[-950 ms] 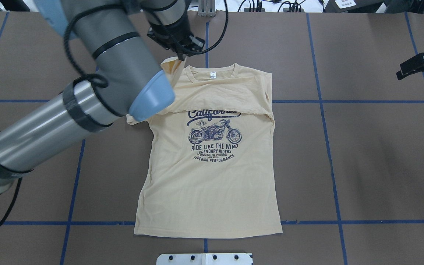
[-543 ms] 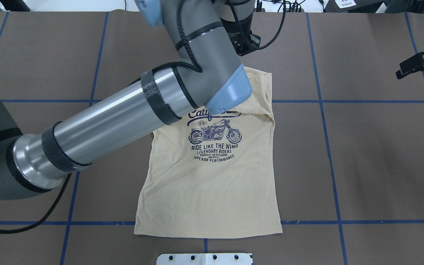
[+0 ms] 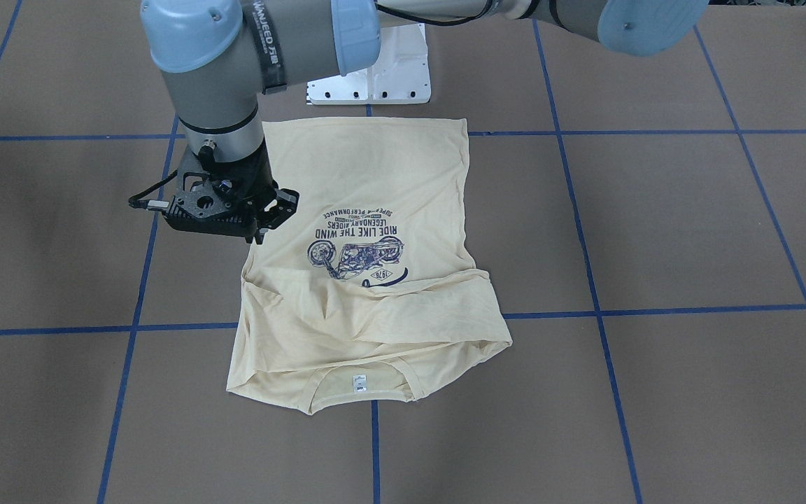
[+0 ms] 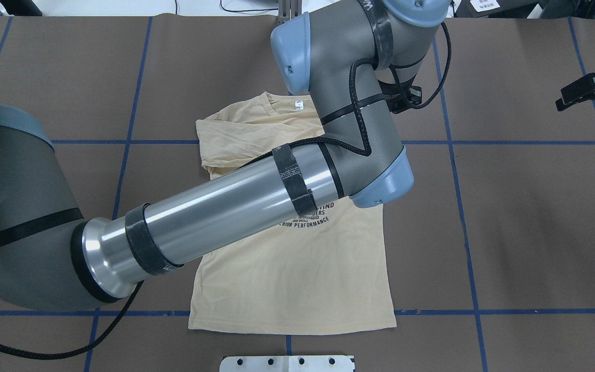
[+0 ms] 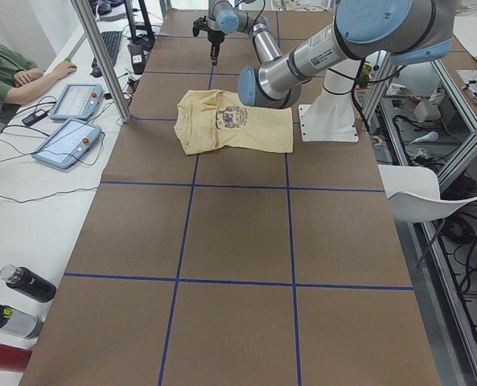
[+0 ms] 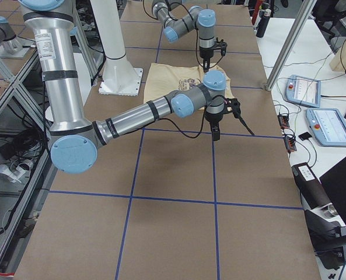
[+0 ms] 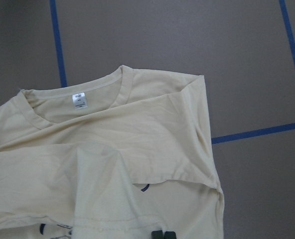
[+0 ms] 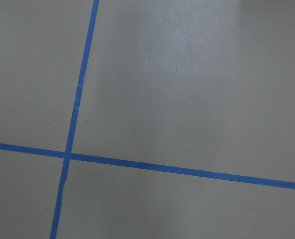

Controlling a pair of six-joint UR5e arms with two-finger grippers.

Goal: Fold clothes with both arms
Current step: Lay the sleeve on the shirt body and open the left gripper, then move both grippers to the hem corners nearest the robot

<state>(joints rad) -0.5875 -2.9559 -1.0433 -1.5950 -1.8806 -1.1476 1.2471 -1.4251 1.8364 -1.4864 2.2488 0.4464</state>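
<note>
The T-shirt is a plain pale cream-yellow. It carries a dark navy print of a motorcycle and lettering, and a small white neck label whose marks look grey, though they are too small to be sure. The bench is flat brown, ruled into large squares by bright blue tape lines. The left arm is bright silver and matt grey, with light blue joint caps, black bands and a black cable; its jaws are black. The base plate is white.
</note>
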